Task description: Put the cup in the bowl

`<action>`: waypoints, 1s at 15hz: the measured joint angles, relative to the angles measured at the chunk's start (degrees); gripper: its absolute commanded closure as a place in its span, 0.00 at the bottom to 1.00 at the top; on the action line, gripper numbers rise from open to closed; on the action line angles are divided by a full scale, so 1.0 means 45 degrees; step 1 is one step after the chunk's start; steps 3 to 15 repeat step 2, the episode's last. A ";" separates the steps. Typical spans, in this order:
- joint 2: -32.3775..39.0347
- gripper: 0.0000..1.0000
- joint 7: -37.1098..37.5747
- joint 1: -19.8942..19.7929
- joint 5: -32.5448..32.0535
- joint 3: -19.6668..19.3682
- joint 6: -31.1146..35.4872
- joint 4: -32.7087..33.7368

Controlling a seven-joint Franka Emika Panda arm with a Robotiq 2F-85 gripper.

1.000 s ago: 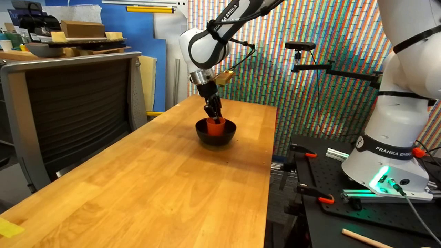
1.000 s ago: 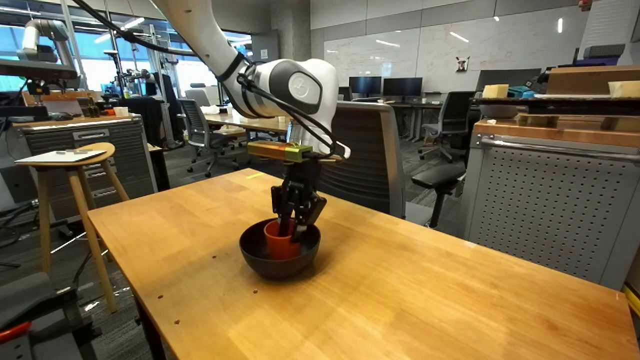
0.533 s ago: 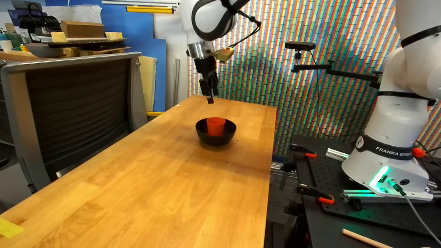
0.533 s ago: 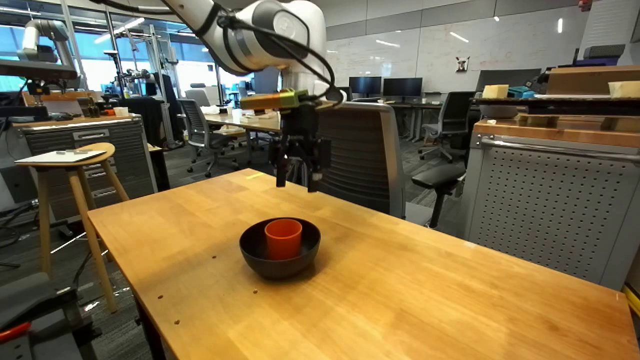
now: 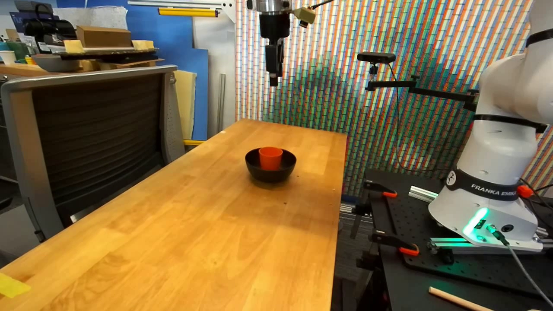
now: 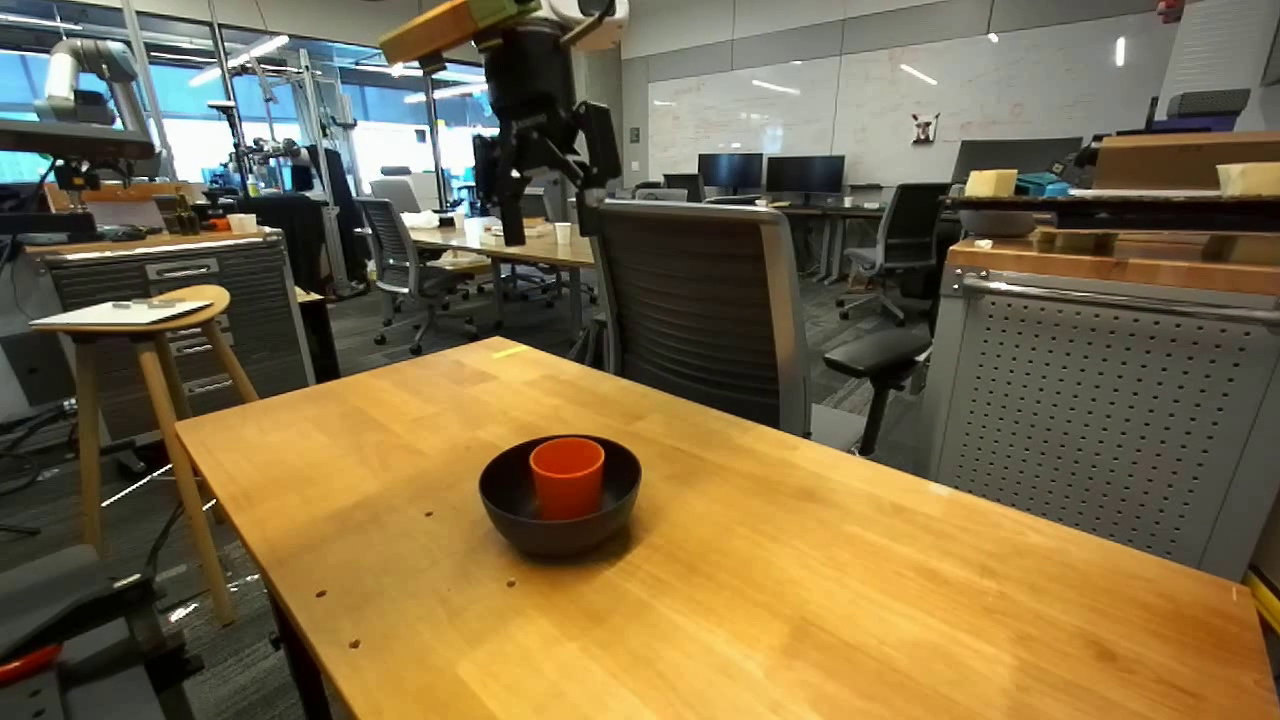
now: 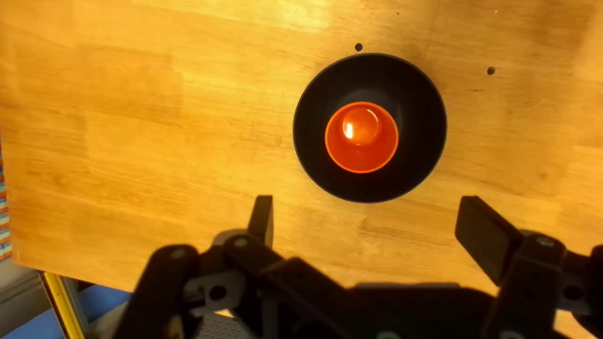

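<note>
- 1 wooden counter (image 5: 207,242): in both exterior views; its top fills most of the wrist view.
- 1 arm (image 5: 497,147) at the counter. Base stands off the counter's right long edge in an exterior view; upper links run out of frame at the top. Wrist end shows again at the top of frame, hanging over the counter, pointing down.
- 1 office chair (image 6: 700,310) by the counter, behind its far long edge in an exterior view.
- 1 wooden stool (image 6: 207,300), past the counter's left corner in an exterior view.
- 1 gripper (image 7: 366,209), 2 fingers (image 7: 261,221). Spread wide, counter showing in the gap. High up, well apart from bowl and cup. Comes in from the bottom of the wrist view.
- 1 black bowl (image 5: 271,176), upright on the counter. Nearer the right long edge than the left, toward the far short edge, in an exterior view.
- 1 orange-red cup (image 7: 362,162), upright in the bowl, mouth up; bowl's dark inside shows all round it in the wrist view.
- 1 yellow patch (image 5: 13,286) at the counter's left long edge; 1 yellow strip (image 6: 510,351) by the far corner. Can't tell if same piece.
- 2 dark holes (image 7: 491,70) in the wrist view, one just beside the bowl's rim.
</note>
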 measured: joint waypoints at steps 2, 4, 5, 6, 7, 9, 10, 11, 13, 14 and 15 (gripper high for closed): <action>-0.0469 0.00 -0.0093 0.0000 0.0014 0.0000 -0.0001 -0.0368; -0.0469 0.00 -0.0093 0.0000 0.0014 0.0000 -0.0001 -0.0368; -0.0469 0.00 -0.0093 0.0000 0.0014 0.0000 -0.0001 -0.0368; -0.0469 0.00 -0.0093 0.0000 0.0014 0.0000 -0.0001 -0.0368; -0.0469 0.00 -0.0093 0.0000 0.0014 0.0000 -0.0001 -0.0368; -0.0469 0.00 -0.0093 0.0000 0.0014 0.0000 -0.0001 -0.0368; -0.0469 0.00 -0.0093 0.0000 0.0014 0.0000 -0.0001 -0.0368; -0.0469 0.00 -0.0093 0.0000 0.0014 0.0000 -0.0001 -0.0368; -0.0469 0.00 -0.0093 0.0000 0.0014 0.0000 -0.0001 -0.0368; -0.0469 0.00 -0.0093 0.0000 0.0014 0.0000 -0.0001 -0.0368; -0.0469 0.00 -0.0093 0.0000 0.0014 0.0000 -0.0001 -0.0368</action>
